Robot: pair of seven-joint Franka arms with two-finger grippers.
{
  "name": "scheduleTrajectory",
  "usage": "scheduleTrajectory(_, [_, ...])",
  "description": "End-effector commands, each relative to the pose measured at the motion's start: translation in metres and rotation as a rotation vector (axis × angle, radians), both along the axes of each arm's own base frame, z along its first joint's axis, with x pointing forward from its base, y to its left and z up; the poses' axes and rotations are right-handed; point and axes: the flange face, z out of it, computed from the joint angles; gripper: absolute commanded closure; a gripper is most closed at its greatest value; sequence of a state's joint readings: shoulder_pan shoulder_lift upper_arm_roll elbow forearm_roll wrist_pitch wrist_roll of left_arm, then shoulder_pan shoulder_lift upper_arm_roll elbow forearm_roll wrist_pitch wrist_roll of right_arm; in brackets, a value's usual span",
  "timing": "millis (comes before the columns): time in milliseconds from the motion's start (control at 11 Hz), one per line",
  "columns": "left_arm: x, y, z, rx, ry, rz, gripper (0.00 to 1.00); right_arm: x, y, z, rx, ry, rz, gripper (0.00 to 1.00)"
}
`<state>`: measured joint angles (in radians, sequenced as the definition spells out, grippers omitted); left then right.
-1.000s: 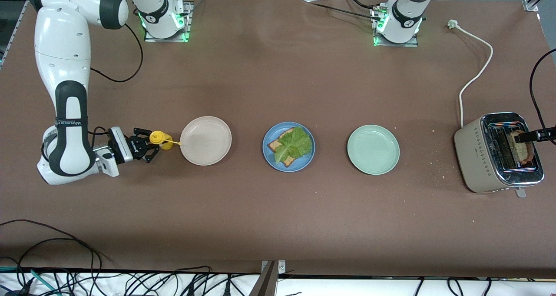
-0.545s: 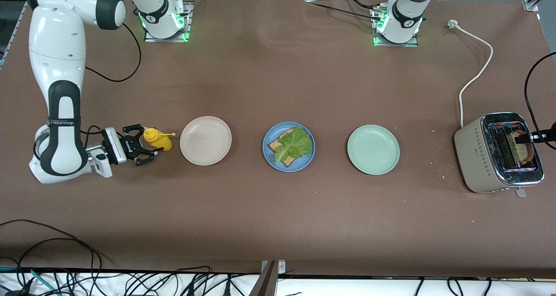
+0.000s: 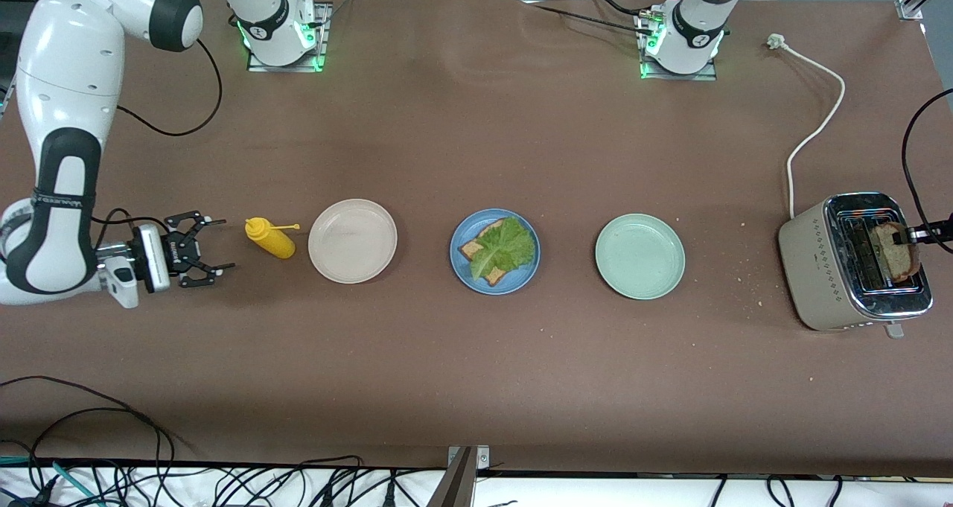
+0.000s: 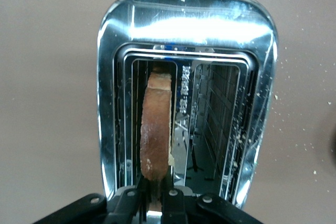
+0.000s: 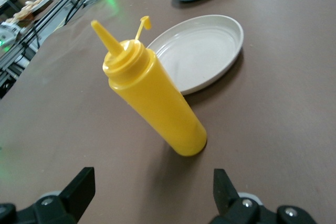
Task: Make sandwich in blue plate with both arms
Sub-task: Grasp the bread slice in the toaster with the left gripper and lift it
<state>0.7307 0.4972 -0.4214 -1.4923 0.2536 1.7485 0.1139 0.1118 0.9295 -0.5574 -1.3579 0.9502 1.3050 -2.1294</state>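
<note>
Lifting step: drawing the toast slice (image 3: 896, 257) straight up out of the toaster (image 3: 856, 261) looks like the job in hand; it should rise along the slot, without tilt, until its lower edge is free of the chrome rim, and only then travel toward the blue plate (image 3: 460, 269).
Left gripper (image 4: 155, 196): over the toaster at the left arm's end of the table (image 3: 476, 388), jaws clamped on the slice's top edge (the wrist view shows the crust pinched between them).
Grip advice: the hold is thin and on an edge, so a slow pull seems wise; crumbs already lie around the toaster.
Toast slice axis: standing on edge in the slot, its long axis running along the slot, its broad faces toward the slot walls. It must be turned flat before it is laid down.
Sandwich so far (image 3: 500, 252): on the blue plate, between the beige plate (image 3: 352, 240) and the pale green plate (image 3: 639, 256); one slice lies flat with the lettuce leaf (image 3: 505, 246) on top, and the leaf's long axis runs diagonally across the plate. No top slice yet.
Right gripper (image 3: 195, 250): low by the table at the right arm's end, jaws spread wide and empty, just beside the yellow squeeze bottle (image 5: 152, 100), not touching it; this arm is backing away.
Bottle: upright, perhaps leaning slightly, its nozzle cap hanging open.
</note>
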Motion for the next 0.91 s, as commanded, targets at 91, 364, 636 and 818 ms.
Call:
scheduleTrajectory(91, [-0.032, -0.010, 0.099, 0.050, 0.024, -0.090, 1.00, -0.003, 0.004, 0.082, -0.194, 0.337, -0.209, 0.00])
scheduleTrajectory(364, [-0.061, -0.038, 0.156, -0.005, 0.036, -0.049, 1.00, 0.010, 0.026, 0.148, -0.373, 0.500, -0.352, 0.00])
scheduleTrajectory(636, [-0.066, -0.091, 0.162, -0.215, 0.063, 0.141, 1.00, 0.002, 0.052, 0.209, -0.583, 0.575, -0.465, 0.00])
scheduleTrajectory(818, [-0.053, -0.164, 0.153, -0.249, 0.123, 0.240, 1.00, -0.002, 0.074, 0.255, -0.798, 0.517, -0.585, 0.00])
